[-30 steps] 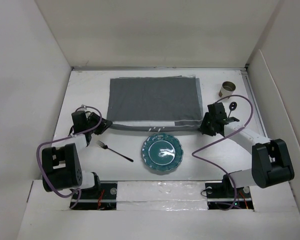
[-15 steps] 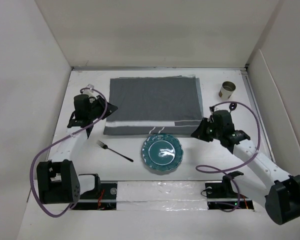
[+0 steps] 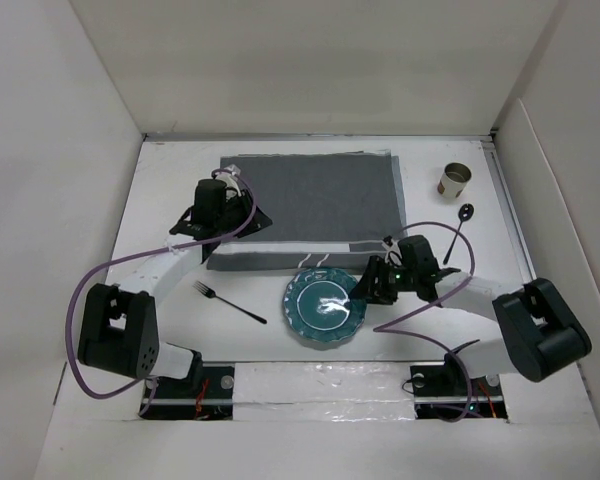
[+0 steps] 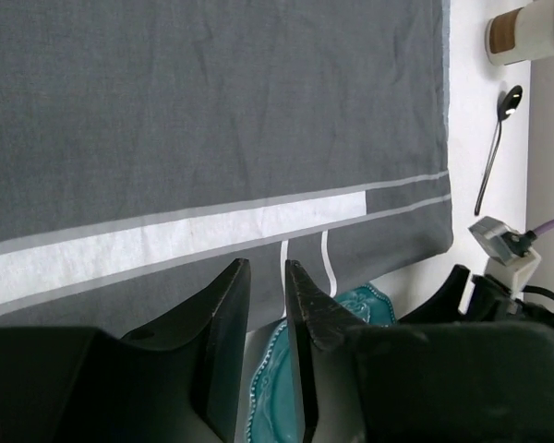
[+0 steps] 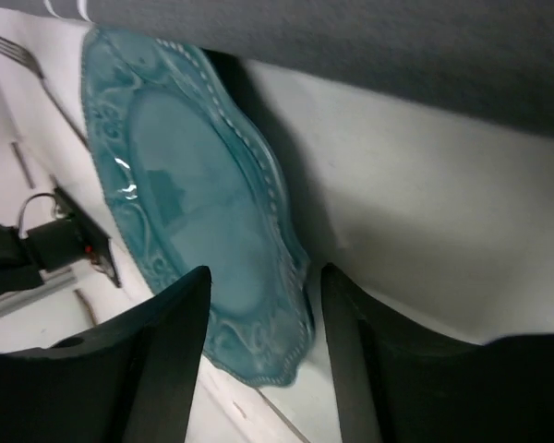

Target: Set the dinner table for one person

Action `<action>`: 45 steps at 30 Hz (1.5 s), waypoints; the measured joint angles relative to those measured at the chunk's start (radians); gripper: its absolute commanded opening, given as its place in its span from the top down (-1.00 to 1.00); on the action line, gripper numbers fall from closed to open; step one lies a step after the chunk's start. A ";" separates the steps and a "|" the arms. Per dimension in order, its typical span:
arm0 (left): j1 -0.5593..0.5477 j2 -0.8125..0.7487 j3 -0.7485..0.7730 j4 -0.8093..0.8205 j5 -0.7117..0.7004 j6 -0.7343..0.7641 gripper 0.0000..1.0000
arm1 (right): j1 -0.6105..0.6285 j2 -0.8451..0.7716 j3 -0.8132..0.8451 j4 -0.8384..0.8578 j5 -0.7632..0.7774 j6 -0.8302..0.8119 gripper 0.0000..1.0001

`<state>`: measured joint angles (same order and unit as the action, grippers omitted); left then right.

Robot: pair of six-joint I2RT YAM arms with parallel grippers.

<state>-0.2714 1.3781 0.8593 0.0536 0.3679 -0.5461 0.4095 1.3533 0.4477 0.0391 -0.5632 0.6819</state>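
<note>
The white dinner table (image 3: 165,185) carries a dark grey striped placemat (image 3: 310,195) at the back middle. A teal plate (image 3: 325,305) lies just in front of the mat. My left gripper (image 3: 242,218) hovers over the mat's left part. In the left wrist view its jaws (image 4: 266,265) stand a narrow gap apart, with nothing between them and the placemat (image 4: 212,111) beneath. My right gripper (image 3: 362,292) is open at the plate's right rim. In the right wrist view its fingers (image 5: 266,270) straddle the edge of the plate (image 5: 185,203) without touching it.
A fork (image 3: 230,302) lies left of the plate. A spoon (image 3: 458,228) and a cup (image 3: 454,180) are at the back right. High white walls enclose the table. The right arm's purple cable loops near the front edge.
The left gripper has moved right from the mat's left edge to above the mat. The right gripper has left the mat's right corner, come to the plate's rim and opened.
</note>
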 measured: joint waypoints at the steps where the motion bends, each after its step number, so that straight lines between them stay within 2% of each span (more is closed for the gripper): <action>1: 0.000 0.000 0.000 -0.003 -0.003 0.000 0.59 | 0.006 0.026 -0.003 0.041 -0.010 0.012 0.04; 2: 0.000 -0.001 0.000 -0.003 -0.006 0.002 0.59 | 0.008 0.047 -0.007 0.073 -0.018 0.022 0.12; 3: 0.000 -0.001 0.000 -0.004 -0.010 0.004 0.58 | 0.008 0.069 -0.010 0.106 -0.023 0.031 0.31; 5: 0.000 -0.002 0.000 -0.016 -0.022 0.012 0.57 | 0.011 0.103 -0.026 0.163 -0.035 0.050 0.53; 6: 0.000 -0.002 0.000 -0.024 -0.031 0.016 0.56 | 0.011 0.113 -0.038 0.187 -0.039 0.061 0.76; 8: 0.000 -0.002 0.004 -0.046 -0.048 0.026 0.56 | 0.011 0.112 -0.064 0.232 -0.061 0.065 1.00; 12: 0.000 -0.002 0.026 -0.084 -0.076 0.044 0.56 | 0.011 0.035 -0.077 0.227 -0.105 0.074 1.00; 16: 0.000 -0.001 0.075 -0.109 -0.102 0.056 0.52 | 0.011 -0.157 -0.026 -0.012 -0.103 0.016 1.00; 20: 0.009 0.000 0.168 -0.145 -0.134 0.088 0.49 | 0.003 -0.280 0.124 -0.313 -0.074 -0.068 1.00; 23: 0.034 0.000 0.256 -0.177 -0.171 0.122 0.48 | -0.020 -0.282 0.246 -0.409 -0.126 -0.076 1.00; 25: 0.047 0.000 0.307 -0.190 -0.195 0.146 0.46 | -0.030 -0.261 0.312 -0.399 -0.153 -0.056 1.00; 29: 0.058 -0.002 0.348 -0.191 -0.212 0.171 0.46 | -0.039 -0.144 0.410 -0.238 -0.164 0.041 1.00; 36: 0.056 -0.028 0.287 -0.206 -0.191 0.171 0.45 | -0.064 0.319 0.704 -0.034 -0.097 0.145 1.00; 39: 0.056 -0.058 0.248 -0.211 -0.181 0.171 0.44 | -0.077 0.465 0.795 0.030 -0.066 0.191 1.00; 45: 0.056 -0.112 0.197 -0.209 -0.165 0.171 0.44 | -0.098 0.599 0.842 0.108 -0.029 0.287 1.00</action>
<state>-0.2150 1.2659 1.0561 -0.1551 0.2028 -0.3756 0.3119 1.9522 1.2892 0.1474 -0.5926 0.9691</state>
